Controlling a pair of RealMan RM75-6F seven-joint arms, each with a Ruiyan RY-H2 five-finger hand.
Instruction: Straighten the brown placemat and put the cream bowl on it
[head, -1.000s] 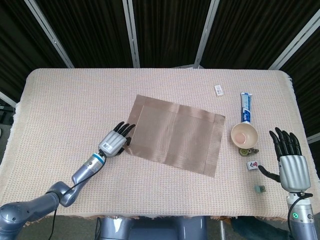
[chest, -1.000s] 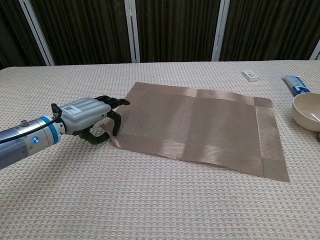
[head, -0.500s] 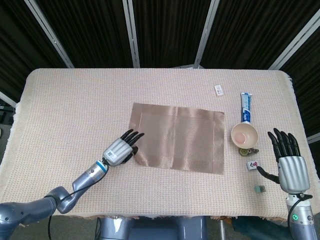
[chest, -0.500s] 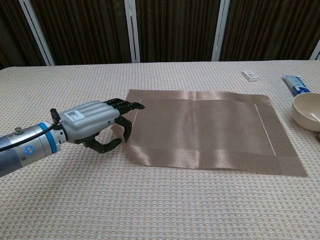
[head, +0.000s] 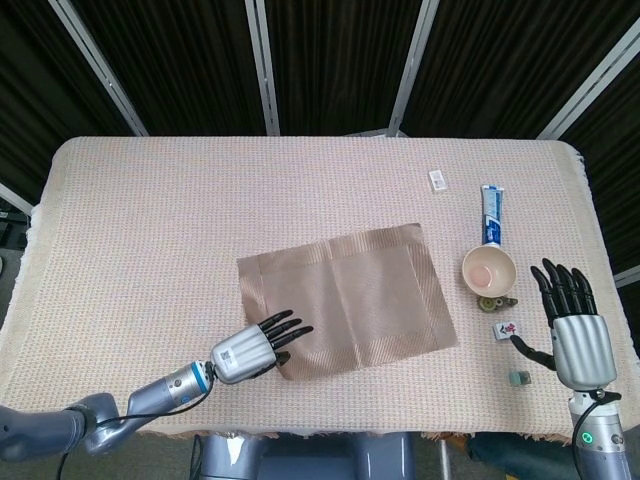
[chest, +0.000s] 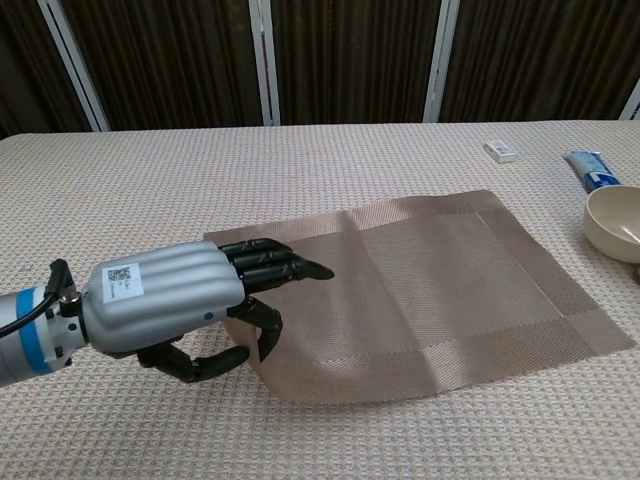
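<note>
The brown placemat (head: 350, 295) lies skewed on the tablecloth, its left near corner drawn close to the front edge and slightly lifted. My left hand (head: 250, 350) holds that corner, fingers (chest: 275, 270) lying on top of the placemat (chest: 440, 290) and the thumb curled under its edge. The cream bowl (head: 488, 269) stands upright to the right of the mat, apart from it, and shows at the right edge of the chest view (chest: 615, 222). My right hand (head: 575, 330) hovers near the table's right front, fingers spread, holding nothing, a short way right of the bowl.
A toothpaste tube (head: 491, 213) lies just behind the bowl and a small white box (head: 438, 180) further back. A small dark object (head: 492, 303), a tile (head: 505, 330) and a small green piece (head: 519, 377) lie between bowl and right hand.
My left hand has pulled the mat's left corner toward the front edge, turning the mat so its right side now tilts the other way. The right hand has barely moved.
</note>
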